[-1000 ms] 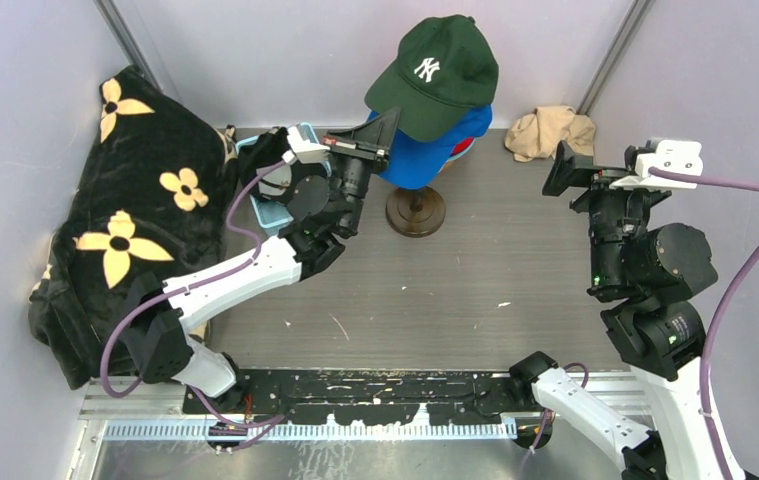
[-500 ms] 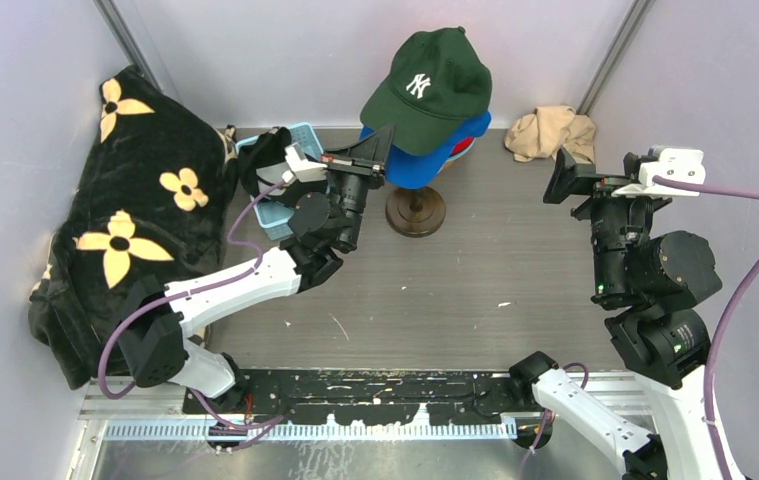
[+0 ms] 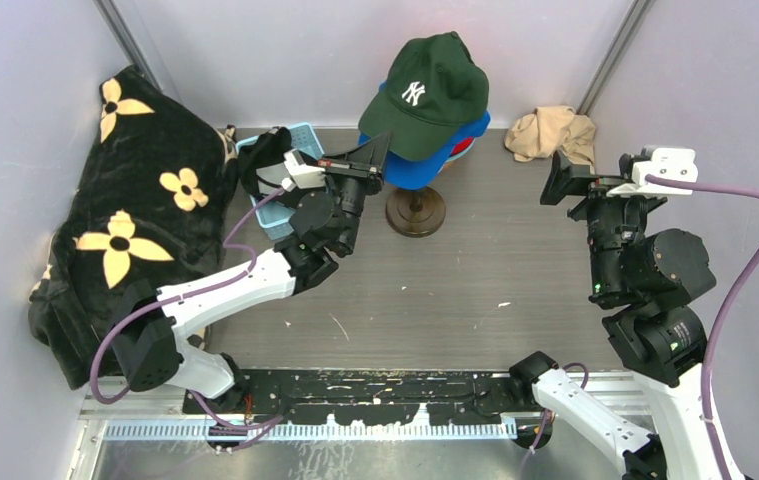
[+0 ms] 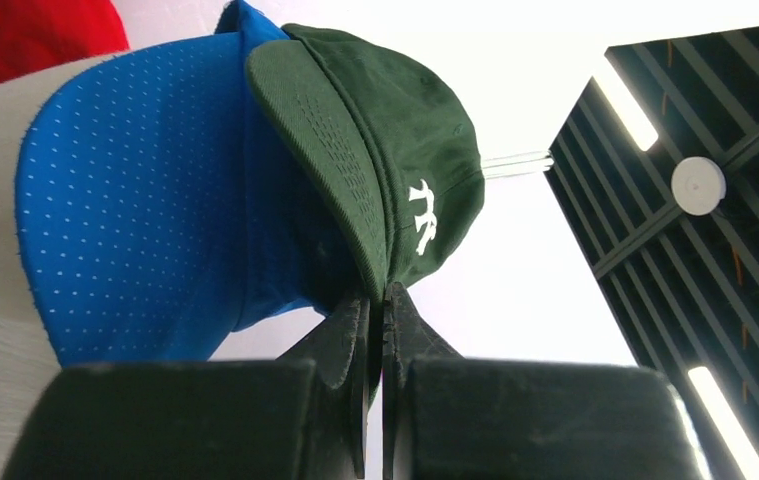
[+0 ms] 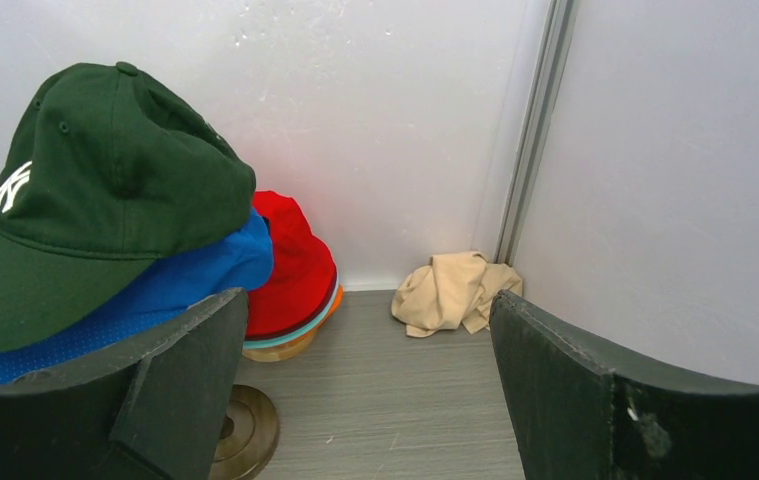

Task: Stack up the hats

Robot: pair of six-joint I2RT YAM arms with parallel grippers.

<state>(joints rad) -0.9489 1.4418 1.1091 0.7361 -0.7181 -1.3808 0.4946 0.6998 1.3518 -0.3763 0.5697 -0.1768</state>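
Seen from above, a stand (image 3: 415,212) rises at the table's (image 3: 475,280) 12 o'clock. It bears a lower cap (image 3: 417,170) with the NY cap (image 3: 427,92) on top. The NY cap's brim tip sits pinched in the left gripper (image 4: 385,295) at the stand's 9 o'clock. Bucket hats (image 5: 290,265) sit stacked on the stand under the caps, with a rag (image 3: 550,130) at 2 o'clock, a basket (image 3: 273,215) at 10 o'clock and a blanket (image 3: 125,230) at 9 o'clock.

links (image 3: 245,285): white | joints (image 3: 680,262): black | cables (image 3: 715,185): purple | left end effector (image 4: 376,300): black
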